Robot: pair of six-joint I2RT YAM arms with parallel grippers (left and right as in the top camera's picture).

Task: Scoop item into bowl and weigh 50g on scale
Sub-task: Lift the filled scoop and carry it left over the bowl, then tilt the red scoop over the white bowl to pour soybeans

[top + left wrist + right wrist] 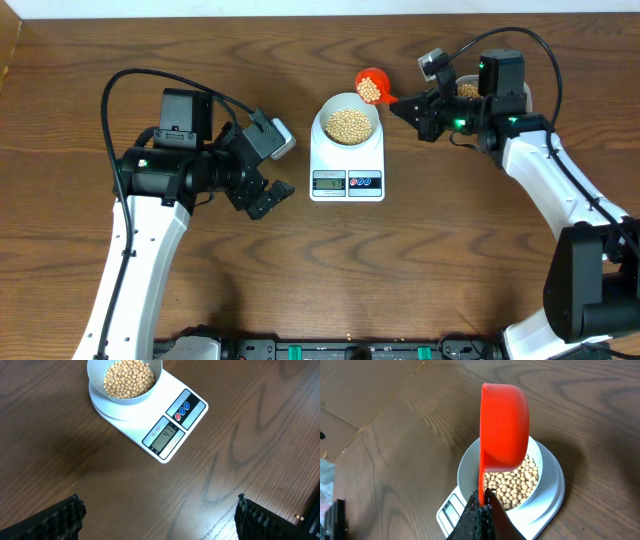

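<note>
Jaws of the left gripper stand spread wide with nothing between them, hanging over bare wood at the near left of the scale and apart from it. In the left wrist view its two black ribbed fingers sit at the bottom corners of the frame, with only the brown wooden table showing between them. Moving right, the white scale rests flat near the middle of the table, its grey display and three round buttons on the front edge; the display shows digits, but they are too small to read with certainty. On the scale's platform sits the pale bowl, upright and about as wide as the platform. The beans lie in it as a loose tan heap that covers its bottom. Just beyond the bowl's far right rim a red scoop is held in the air, and the overhead view shows more beans inside its cup. From the right wrist camera the scoop's smooth red outside fills the middle of the frame, standing on edge above the bowl, with the beans visible below it. Further right, the right gripper is clamped tight on the scoop's thin handle, its black fingers pinched together around the red strip. Behind that gripper a small patch of tan grains shows at the arm's far side, mostly hidden.
</note>
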